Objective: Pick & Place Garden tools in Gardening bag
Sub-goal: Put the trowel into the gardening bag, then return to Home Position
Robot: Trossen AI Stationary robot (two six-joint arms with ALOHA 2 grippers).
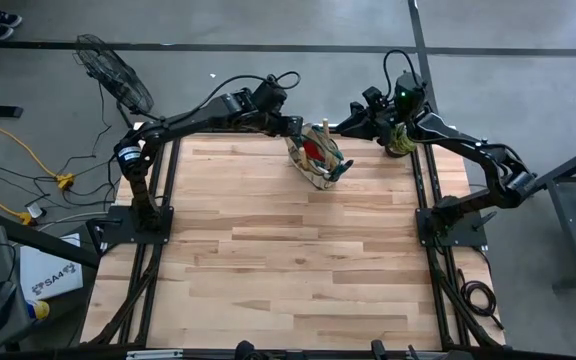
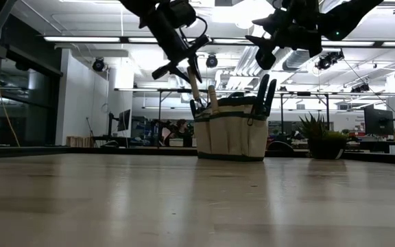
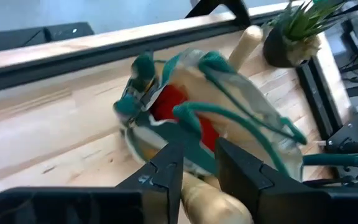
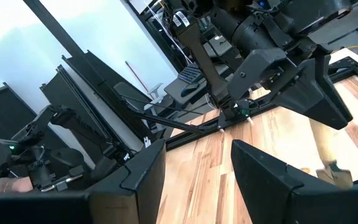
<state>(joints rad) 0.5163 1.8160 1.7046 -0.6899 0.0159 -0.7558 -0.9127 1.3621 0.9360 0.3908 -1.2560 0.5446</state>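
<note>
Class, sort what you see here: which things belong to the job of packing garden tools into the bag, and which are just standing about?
Job: gardening bag; wooden-handled tool held by left gripper; red cloth in bag; pruners in bag.
Standing about: potted plant; fan; right gripper, open, empty.

One camera is looking straight down on the whole tabletop (image 1: 298, 250). Another is sitting at tabletop height, facing level across it into the room. Both are taking in the bag (image 1: 319, 157) from afar. The left wrist camera is hanging close above that bag; the right wrist camera is facing across at the left arm.
</note>
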